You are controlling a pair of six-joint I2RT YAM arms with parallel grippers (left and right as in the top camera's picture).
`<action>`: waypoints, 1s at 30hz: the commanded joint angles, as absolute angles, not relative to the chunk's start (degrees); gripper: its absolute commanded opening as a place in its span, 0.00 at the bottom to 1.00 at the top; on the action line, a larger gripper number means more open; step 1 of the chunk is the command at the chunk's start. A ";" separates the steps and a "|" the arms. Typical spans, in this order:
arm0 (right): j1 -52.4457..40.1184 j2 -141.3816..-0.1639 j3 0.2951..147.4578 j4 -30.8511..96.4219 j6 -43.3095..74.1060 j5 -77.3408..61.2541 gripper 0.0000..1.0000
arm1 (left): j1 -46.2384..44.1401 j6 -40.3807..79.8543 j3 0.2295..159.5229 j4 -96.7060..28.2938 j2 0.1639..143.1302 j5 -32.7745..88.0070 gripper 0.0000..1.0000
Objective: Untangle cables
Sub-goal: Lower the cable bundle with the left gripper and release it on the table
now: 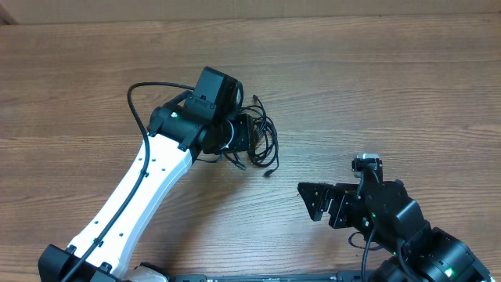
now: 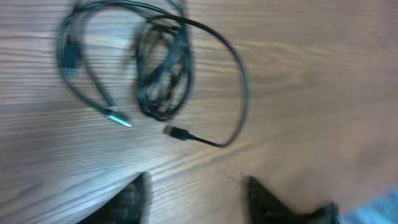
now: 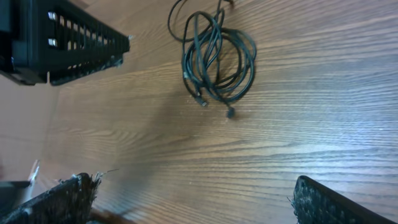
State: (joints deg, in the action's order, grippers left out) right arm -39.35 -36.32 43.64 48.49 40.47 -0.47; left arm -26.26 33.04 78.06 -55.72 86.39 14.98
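The cables [image 1: 262, 139] lie on the surface [image 1: 376, 86] as one tangled bundle, nothing separated yet; the left pincer [image 2: 196, 199] hangs over them, apart and empty, and the right pincer [image 3: 193, 205], also apart and empty, sits well clear.

The cables [image 1: 264, 139] are thin and dark, knotted into one loose bundle lying flat on the wooden worktop [image 1: 376, 86]. A tight coil [image 2: 163, 81] sits in the middle, with wider loops [image 2: 239, 81] swinging out around it. Two plug ends [image 2: 177, 132] lie free at the bundle's edge, one of them pale-tipped.
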 commanded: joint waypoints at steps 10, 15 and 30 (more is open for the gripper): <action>-39.03 -36.16 43.46 48.34 40.64 1.89 1.00 | -26.72 47.24 76.29 -54.52 87.09 0.89 0.56; -39.03 -36.16 43.46 48.36 40.62 1.93 1.00 | -26.74 48.01 71.48 -47.37 88.75 0.27 0.51; -39.03 -36.16 43.46 48.42 40.62 2.09 1.00 | -28.95 37.69 69.10 -32.93 104.64 6.02 0.25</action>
State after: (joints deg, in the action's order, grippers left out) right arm -39.35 -36.32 43.64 48.64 40.51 1.39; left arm -28.80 39.09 69.65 -33.15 103.31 5.34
